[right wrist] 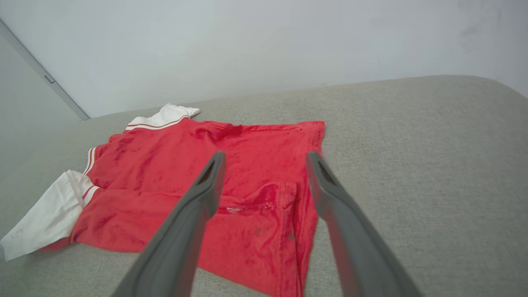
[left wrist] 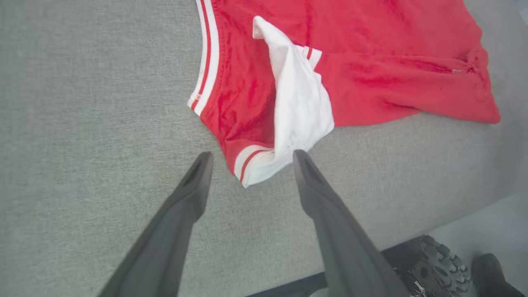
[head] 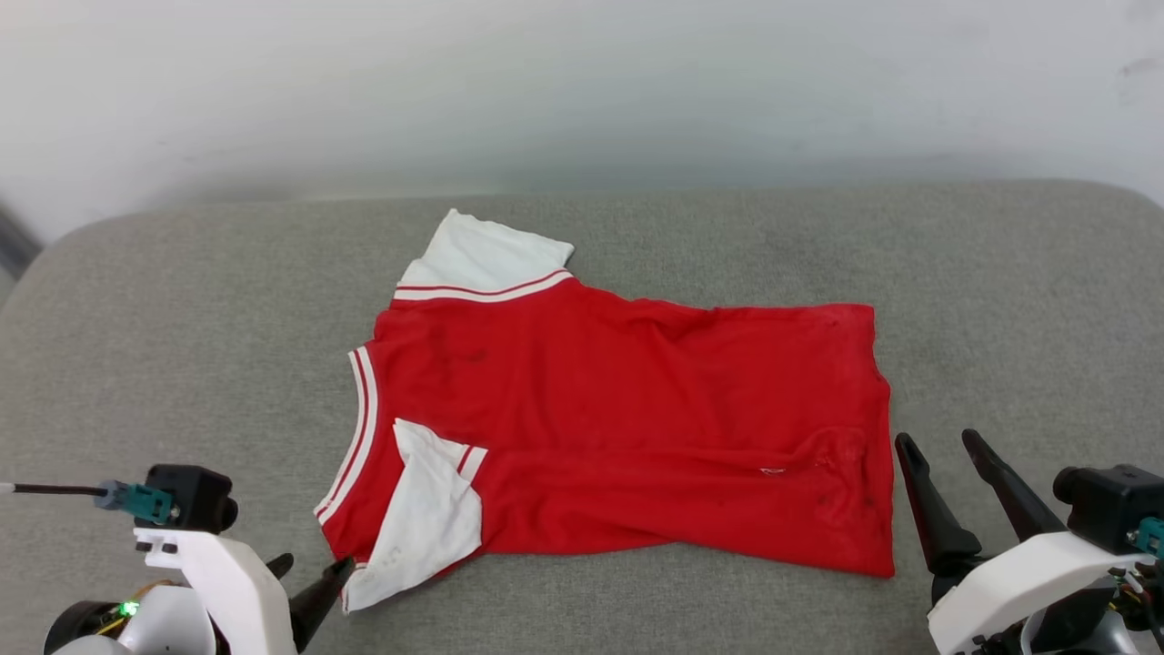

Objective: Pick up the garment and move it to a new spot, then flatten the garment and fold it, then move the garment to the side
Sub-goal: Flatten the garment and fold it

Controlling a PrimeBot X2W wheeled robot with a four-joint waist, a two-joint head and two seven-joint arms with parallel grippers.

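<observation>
Garment [head: 637, 428] is lying spread near the middle of the grey cushion [head: 182, 364], with a pale wall [head: 582, 91] rising behind it. Its red body is lying sideways, the neck opening pointing to the robot's left and the hem to its right.

The head view is showing the whole layout, with one arm entering at each lower corner. The left wrist view is adding the cushion's front edge, the pale floor [left wrist: 486, 218] below it and a dark knobbly wheel [left wrist: 437, 264]. The right wrist view is adding a grey door-frame strip [right wrist: 41, 70] at the upper left and is giving a closer look at the rumpled fold near the hem.

The left arm is reaching in low, with the left gripper [head: 311, 569] pointing up and to the right. Its fingers are standing spread apart and are gripping nothing. In the left wrist view [left wrist: 251, 156] the sleeve corner is sitting between the tips, and contact cannot be told.

The right arm is angling up and to the left. The right gripper [head: 937, 439] is likewise standing spread and empty, just beside the hem.

The far sleeve [head: 482, 255] is lying flat, pointing away from the robot. The near sleeve [head: 432, 518] is lying folded over the red body. Striped trim [head: 357, 428] is edging the neck. A small white tag [right wrist: 235, 209] is showing in the fold.
</observation>
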